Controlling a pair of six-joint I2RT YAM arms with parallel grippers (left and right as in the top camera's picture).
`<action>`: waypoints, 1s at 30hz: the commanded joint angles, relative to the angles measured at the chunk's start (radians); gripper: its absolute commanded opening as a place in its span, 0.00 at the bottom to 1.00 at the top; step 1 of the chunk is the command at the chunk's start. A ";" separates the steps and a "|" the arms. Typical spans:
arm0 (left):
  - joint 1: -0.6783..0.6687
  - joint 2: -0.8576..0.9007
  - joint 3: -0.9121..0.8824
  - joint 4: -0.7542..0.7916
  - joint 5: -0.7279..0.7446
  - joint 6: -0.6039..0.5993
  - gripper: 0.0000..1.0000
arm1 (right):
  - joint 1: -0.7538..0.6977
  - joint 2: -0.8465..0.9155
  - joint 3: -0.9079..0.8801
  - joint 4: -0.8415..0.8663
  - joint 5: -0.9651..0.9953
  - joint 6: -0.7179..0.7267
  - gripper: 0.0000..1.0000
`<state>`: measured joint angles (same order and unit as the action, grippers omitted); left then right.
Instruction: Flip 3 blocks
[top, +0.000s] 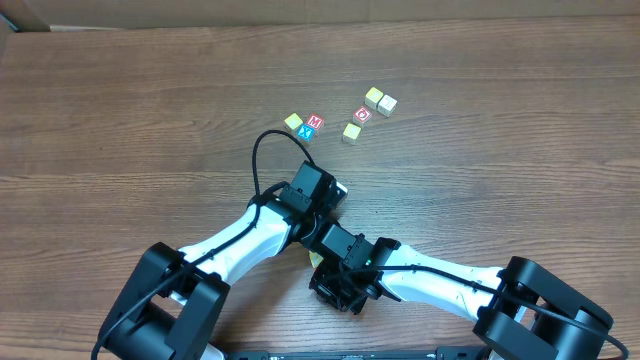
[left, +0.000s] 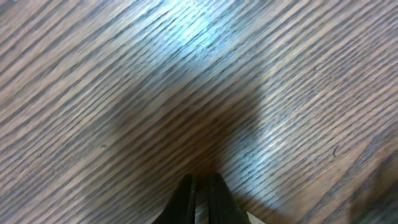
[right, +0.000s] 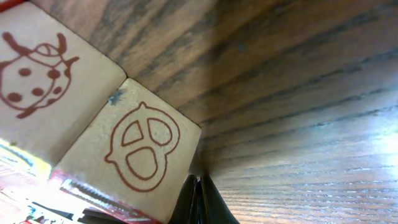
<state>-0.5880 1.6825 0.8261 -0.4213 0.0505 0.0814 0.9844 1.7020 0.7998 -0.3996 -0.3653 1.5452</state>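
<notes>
While left jaws and right jaws are clenched empty, the pretzel block (right: 146, 146) sits just beside the right jaws, touching the ladybug block (right: 43, 74). Risk: closed tips shove both, not flip one.

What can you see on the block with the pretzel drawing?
The pretzel block looks like pale tan wood, with a reddish-brown pretzel outline on the face shown and a small dark speck near one corner. It lies on the wooden table, side pressed against the ladybug block. The shut right gripper sits right by its corner; contact is unclear.
</notes>
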 joint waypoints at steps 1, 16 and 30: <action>-0.056 0.074 -0.066 -0.035 0.099 0.009 0.04 | -0.009 0.018 0.013 0.029 0.077 0.004 0.04; -0.063 0.074 -0.066 -0.025 0.107 0.016 0.04 | -0.009 0.018 0.013 0.032 0.077 0.004 0.04; -0.070 0.074 -0.066 -0.018 0.127 0.016 0.04 | -0.009 0.018 0.013 0.032 0.077 0.004 0.04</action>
<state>-0.6029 1.6867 0.8265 -0.3992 0.0521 0.0826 0.9890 1.7046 0.7998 -0.3931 -0.3748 1.5448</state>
